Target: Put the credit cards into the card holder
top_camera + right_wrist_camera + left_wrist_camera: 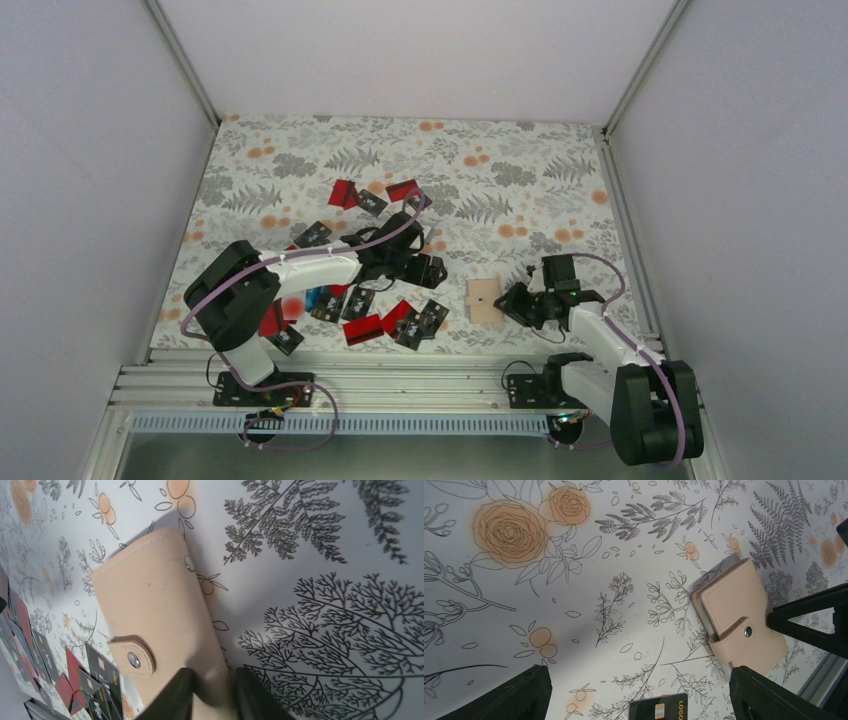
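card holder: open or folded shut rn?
Folded shut. The card holder lies with its tan outside up and its strap tab over the cover; no inside pockets are exposed. Cannot tell whether the snap is actually fastened.

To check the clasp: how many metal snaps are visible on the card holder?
2. One snap sits on the strap tab near the right gripper; the other snap at the card holder's far edge. More may be hidden.
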Controlling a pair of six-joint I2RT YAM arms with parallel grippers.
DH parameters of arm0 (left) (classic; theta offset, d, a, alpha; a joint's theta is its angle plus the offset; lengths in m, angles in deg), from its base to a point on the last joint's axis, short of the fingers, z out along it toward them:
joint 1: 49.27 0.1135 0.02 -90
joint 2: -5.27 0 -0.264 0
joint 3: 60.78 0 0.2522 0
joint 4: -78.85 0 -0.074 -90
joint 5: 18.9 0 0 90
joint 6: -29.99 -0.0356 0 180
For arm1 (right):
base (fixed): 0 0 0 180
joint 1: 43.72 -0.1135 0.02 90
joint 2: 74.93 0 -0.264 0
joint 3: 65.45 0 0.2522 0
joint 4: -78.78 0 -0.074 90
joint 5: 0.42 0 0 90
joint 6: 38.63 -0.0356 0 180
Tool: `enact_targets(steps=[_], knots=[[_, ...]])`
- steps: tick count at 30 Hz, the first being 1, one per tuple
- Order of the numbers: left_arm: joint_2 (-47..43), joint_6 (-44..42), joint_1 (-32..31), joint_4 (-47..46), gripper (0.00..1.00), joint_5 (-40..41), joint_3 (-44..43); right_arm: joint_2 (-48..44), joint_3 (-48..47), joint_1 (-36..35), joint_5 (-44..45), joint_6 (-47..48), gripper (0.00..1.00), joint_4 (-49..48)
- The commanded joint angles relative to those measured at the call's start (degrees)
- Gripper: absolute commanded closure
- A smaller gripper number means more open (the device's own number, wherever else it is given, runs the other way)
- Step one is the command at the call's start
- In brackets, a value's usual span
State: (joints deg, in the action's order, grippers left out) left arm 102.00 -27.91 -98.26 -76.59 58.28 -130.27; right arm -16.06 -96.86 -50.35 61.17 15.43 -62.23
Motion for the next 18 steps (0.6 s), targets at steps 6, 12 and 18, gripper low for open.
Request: enact_targets(steps=[6,12,18], knots=[[0.5,0.6,-0.1,-6.9,0.13,-6.2,-1.2,1.2,0.6,-0.8,-6.9,0.3,0.96,-1.7],[-0.2,2.3,-0.1,-11.1,0.13,-8.7,-0.8,0.9,-3.9,-0.8,-11.6,-0.2,0.96,-2.5],[-4.3,6.5,1.1,-14.8,0.14,-8.4,2.1,1.2,-6.7,-0.8,-18.0,-2.6,0.96,-7.6]])
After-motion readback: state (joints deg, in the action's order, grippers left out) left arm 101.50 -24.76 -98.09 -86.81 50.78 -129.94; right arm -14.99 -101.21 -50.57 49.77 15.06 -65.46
